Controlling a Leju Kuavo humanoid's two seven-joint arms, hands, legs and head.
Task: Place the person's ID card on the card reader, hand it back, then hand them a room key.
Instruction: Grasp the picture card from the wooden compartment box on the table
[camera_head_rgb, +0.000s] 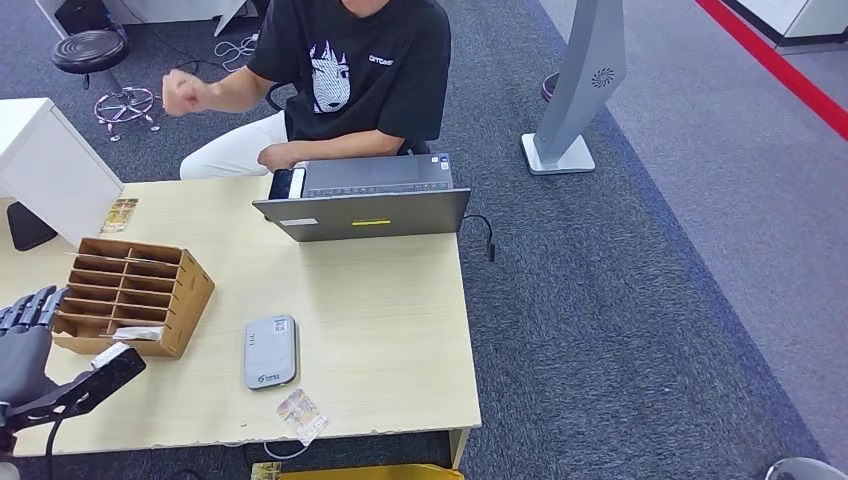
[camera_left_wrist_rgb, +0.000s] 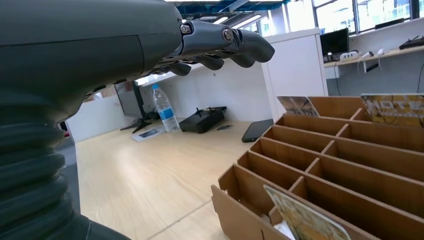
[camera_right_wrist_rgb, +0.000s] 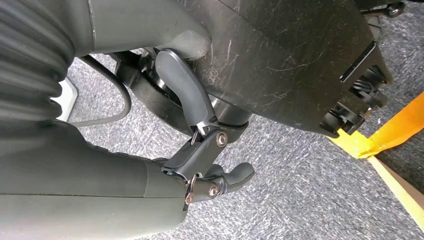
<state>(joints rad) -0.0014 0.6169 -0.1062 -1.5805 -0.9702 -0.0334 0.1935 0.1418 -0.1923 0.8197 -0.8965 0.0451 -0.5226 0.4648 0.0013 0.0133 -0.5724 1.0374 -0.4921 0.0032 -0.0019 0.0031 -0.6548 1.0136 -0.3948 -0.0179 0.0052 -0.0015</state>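
The grey card reader (camera_head_rgb: 270, 351) lies flat on the wooden table (camera_head_rgb: 390, 330) near its front. A patterned card (camera_head_rgb: 302, 416) rests just in front of it at the table's edge. A wooden slotted box (camera_head_rgb: 130, 292) stands to the left with a card (camera_left_wrist_rgb: 305, 221) in a near slot. My left hand (camera_head_rgb: 25, 340) hovers at the box's left end, its fingers (camera_left_wrist_rgb: 235, 42) stretched out short of the slots and holding nothing. My right hand (camera_right_wrist_rgb: 210, 165) hangs low beside my body over the carpet, holding nothing. The person (camera_head_rgb: 350, 70) sits behind the table with one fist raised.
An open grey laptop (camera_head_rgb: 365, 200) and a dark phone (camera_head_rgb: 283, 183) sit at the table's far edge before the person. A white partition (camera_head_rgb: 45, 160) stands at back left, with another card (camera_head_rgb: 120, 213) beside it. A grey floor stand (camera_head_rgb: 575, 100) rises to the right.
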